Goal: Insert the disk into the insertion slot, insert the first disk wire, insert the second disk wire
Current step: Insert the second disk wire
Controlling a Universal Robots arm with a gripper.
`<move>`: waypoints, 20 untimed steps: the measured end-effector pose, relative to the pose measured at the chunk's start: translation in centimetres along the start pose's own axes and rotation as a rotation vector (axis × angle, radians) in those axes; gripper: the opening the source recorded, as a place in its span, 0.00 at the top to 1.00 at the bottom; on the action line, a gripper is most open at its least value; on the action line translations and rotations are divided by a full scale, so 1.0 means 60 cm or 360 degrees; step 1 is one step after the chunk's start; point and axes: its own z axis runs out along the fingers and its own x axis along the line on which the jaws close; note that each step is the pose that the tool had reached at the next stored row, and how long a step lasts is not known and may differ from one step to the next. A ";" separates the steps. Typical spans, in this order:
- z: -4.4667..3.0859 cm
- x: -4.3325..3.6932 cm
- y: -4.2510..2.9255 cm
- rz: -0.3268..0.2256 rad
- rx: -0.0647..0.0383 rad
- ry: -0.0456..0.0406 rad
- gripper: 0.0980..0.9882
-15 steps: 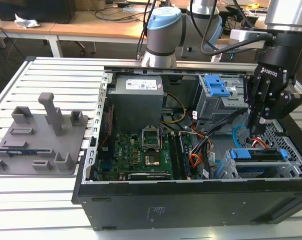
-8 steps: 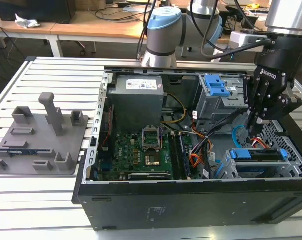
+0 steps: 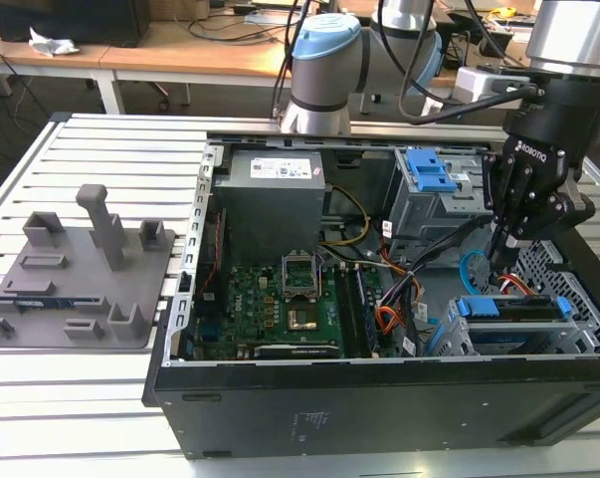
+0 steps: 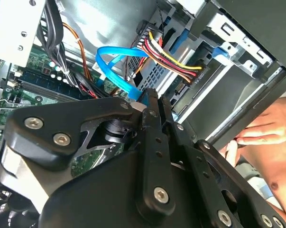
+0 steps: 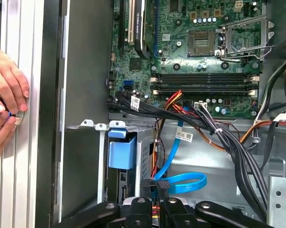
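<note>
The disk point(image 3: 508, 309), in its blue caddy, lies inside the insertion slot point(image 3: 590, 321), the low grey perforated cage at the exterior view's right. My gripper point(image 3: 499, 264) hangs just behind the disk. Its fingers stand close together on the plug end of the second disk wire point(image 5: 180, 183), the light-blue cable looping away from them in both wrist views. In the second wrist view my gripper point(image 4: 154, 97) meets that blue cable point(image 4: 114, 61). The first disk wire point(image 4: 173, 59), a red, yellow and black bundle, ends in a black plug point(image 4: 196, 76) seated against the disk's rear edge.
A taller grey cage with a blue latch point(image 3: 429, 179) stands behind my gripper. The motherboard point(image 3: 280, 299) and power supply point(image 3: 270, 184) fill the case's left. Black cable bundles point(image 5: 218, 137) run close by. A person's hands point(image 5: 5, 104) rest outside the case wall. A grey fixture point(image 3: 81, 269) sits on the table.
</note>
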 end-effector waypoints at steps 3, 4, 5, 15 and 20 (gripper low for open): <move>0.000 0.000 -0.001 0.0000 0.0000 0.0000 0.93; 0.000 0.000 -0.004 0.0000 0.0000 0.0000 0.93; 0.000 0.000 -0.011 0.0000 0.0000 0.0000 0.93; 0.005 0.020 -0.026 0.0006 -0.0004 -0.0035 0.93; 0.011 0.038 -0.026 0.0004 0.0000 -0.0162 0.93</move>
